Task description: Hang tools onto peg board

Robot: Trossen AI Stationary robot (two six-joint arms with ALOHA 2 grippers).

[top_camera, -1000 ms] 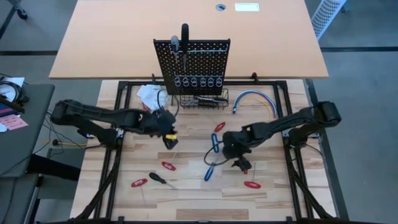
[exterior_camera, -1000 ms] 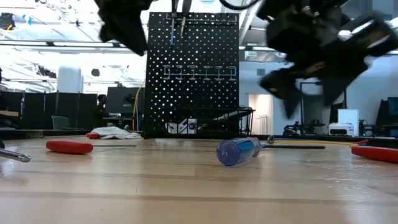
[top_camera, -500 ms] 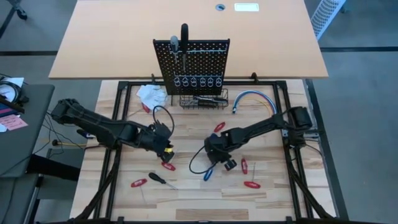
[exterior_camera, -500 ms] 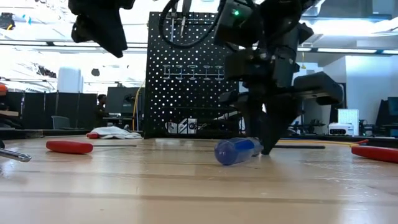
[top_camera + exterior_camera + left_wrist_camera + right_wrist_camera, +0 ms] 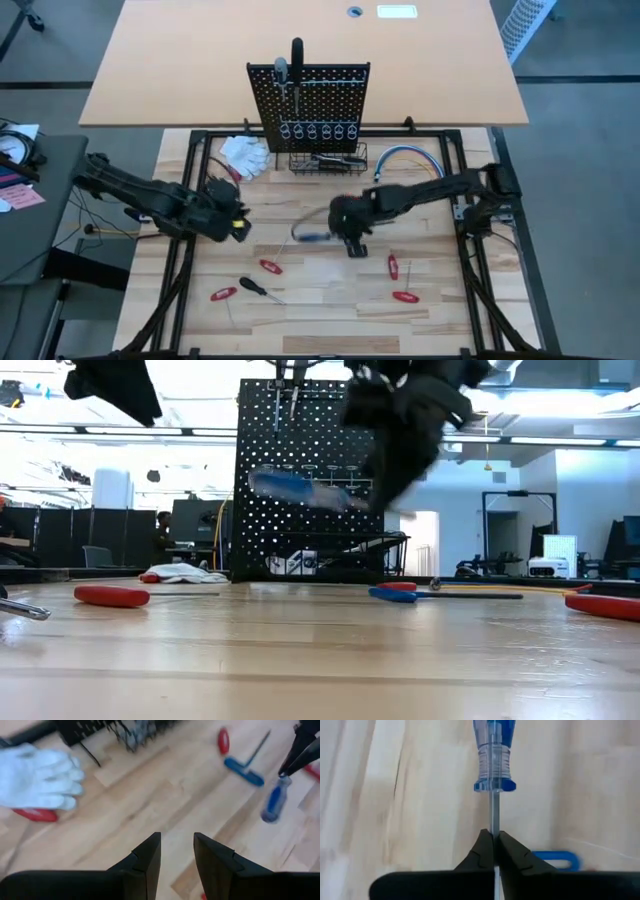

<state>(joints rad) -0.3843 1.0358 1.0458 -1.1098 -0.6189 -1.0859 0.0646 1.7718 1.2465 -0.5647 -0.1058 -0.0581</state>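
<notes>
Right wrist view: translucent blue-handled screwdriver point(image 5: 493, 750) is clamped by its thin silver shaft between my right gripper point(image 5: 493, 841) fingers, lifted clear of the wooden tabletop point(image 5: 420, 795). High view puts it mid-table, in front of the upright black perforated peg board point(image 5: 310, 100) and its wire basket point(image 5: 327, 160). My left gripper point(image 5: 175, 851) hangs over the left side, fingers parted, holding nothing, near the white gloves point(image 5: 37, 777). Blue T-shaped hex key point(image 5: 245, 767) lies flat.
</notes>
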